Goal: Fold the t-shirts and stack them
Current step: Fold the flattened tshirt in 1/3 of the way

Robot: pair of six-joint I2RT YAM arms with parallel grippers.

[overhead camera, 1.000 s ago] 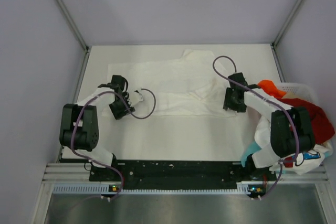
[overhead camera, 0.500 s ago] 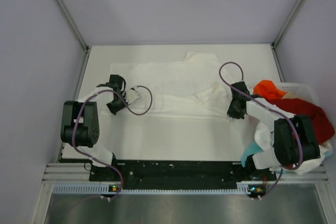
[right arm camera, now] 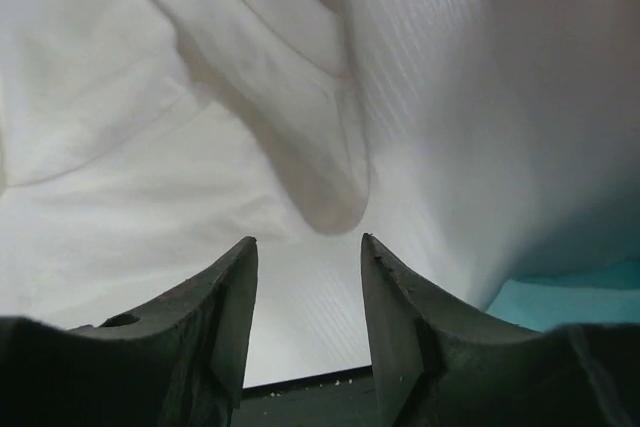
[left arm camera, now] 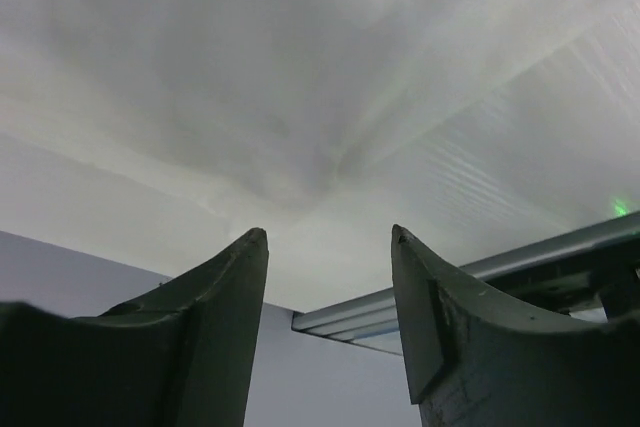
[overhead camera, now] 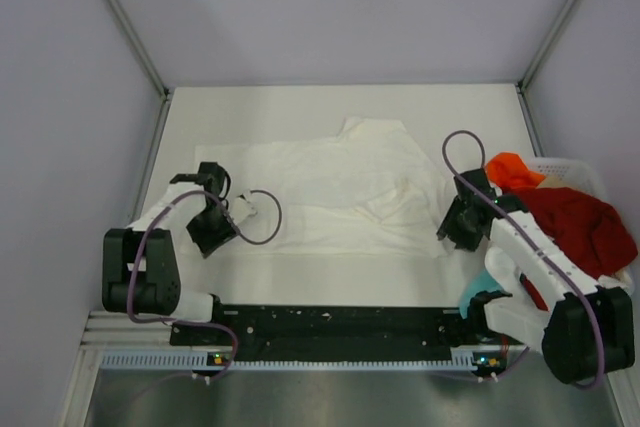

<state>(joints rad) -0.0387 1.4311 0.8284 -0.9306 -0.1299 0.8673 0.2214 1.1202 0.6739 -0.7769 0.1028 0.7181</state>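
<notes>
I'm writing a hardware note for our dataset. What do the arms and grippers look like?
The left arm and right arm match: white link shells, bulky black joint housings, a purple cable looping off each. The left gripper and right gripper have two dark, wedge-shaped fingers narrowing to tips. No markings legible.

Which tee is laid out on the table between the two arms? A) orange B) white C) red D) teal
B: the white t-shirt lies spread on the table, while the red t-shirt and orange t-shirt sit piled at the basket on the right.
</notes>
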